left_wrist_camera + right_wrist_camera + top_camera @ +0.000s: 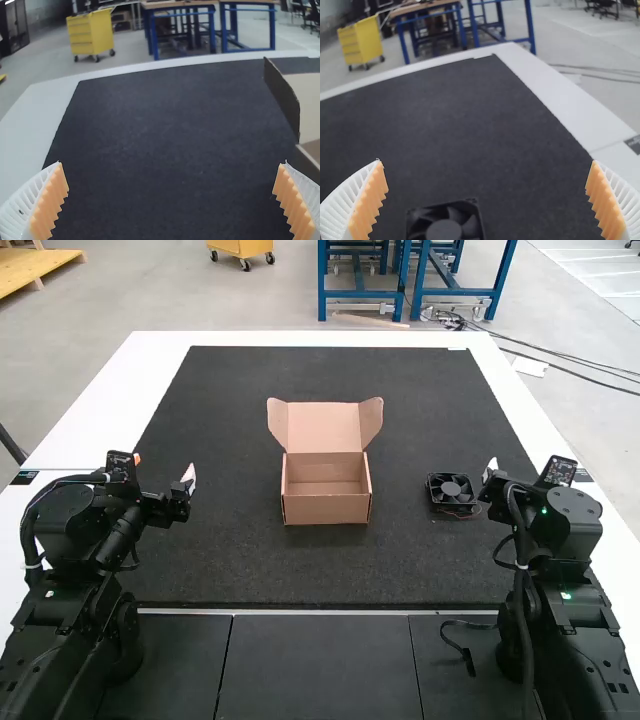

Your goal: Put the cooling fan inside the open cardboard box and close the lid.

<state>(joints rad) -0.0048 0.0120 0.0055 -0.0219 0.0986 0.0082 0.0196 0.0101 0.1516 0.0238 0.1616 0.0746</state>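
Note:
The open cardboard box (326, 488) stands mid-mat, its lid (322, 424) tilted up at the back with side tabs spread. The black cooling fan (451, 490) lies flat on the mat to the right of the box. My right gripper (485, 164) hovers open just behind the fan (445, 222), which sits between its white ribbed fingers (365, 200). My left gripper (170, 166) is open over bare mat to the left of the box, and one box wall (285, 95) is seen off to one side of it. Neither gripper holds anything.
A black mat (230, 540) covers the white table (90, 410). Both arm bases (70, 540) stand at the near corners. Bare mat lies around the box on every side.

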